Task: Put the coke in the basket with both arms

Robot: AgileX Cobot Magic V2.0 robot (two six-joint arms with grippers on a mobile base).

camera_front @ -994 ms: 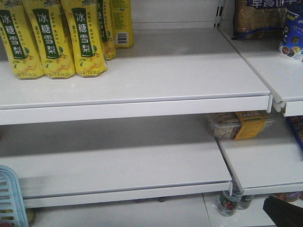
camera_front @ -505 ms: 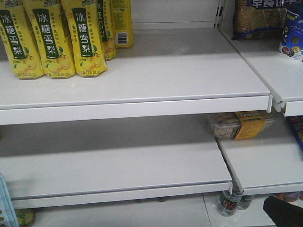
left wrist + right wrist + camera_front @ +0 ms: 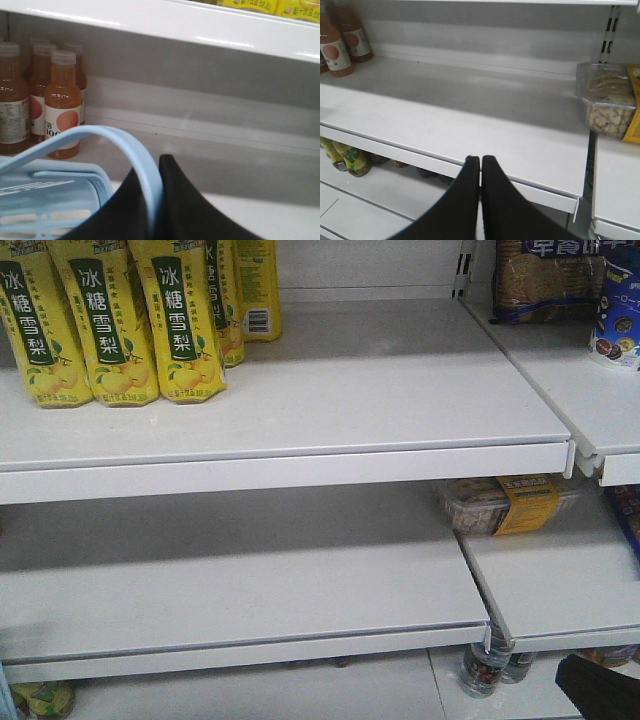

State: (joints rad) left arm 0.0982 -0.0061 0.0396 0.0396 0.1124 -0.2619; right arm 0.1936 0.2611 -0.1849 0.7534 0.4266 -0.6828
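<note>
In the left wrist view, my left gripper (image 3: 152, 176) is shut on the flat handle (image 3: 102, 132) of the light blue basket (image 3: 47, 197). The handle arches up between the two black fingers, and the basket body hangs at the lower left. My right gripper (image 3: 480, 160) is shut with nothing between its fingers, its tips just before the front edge of the middle shelf (image 3: 470, 125). A dark part of the right arm (image 3: 600, 688) shows at the bottom right of the front view. The coke is out of view.
Yellow pear-drink bottles (image 3: 110, 325) stand on the upper shelf (image 3: 300, 455). Orange juice bottles (image 3: 62, 105) stand at the back left of the middle shelf. A clear snack box (image 3: 610, 102) lies to the right. More bottles (image 3: 350, 157) sit on the shelf below.
The basket has slid out of the front view's bottom-left corner over the last second, uncovering bottles on the shelf below. The right arm has stayed put.
</note>
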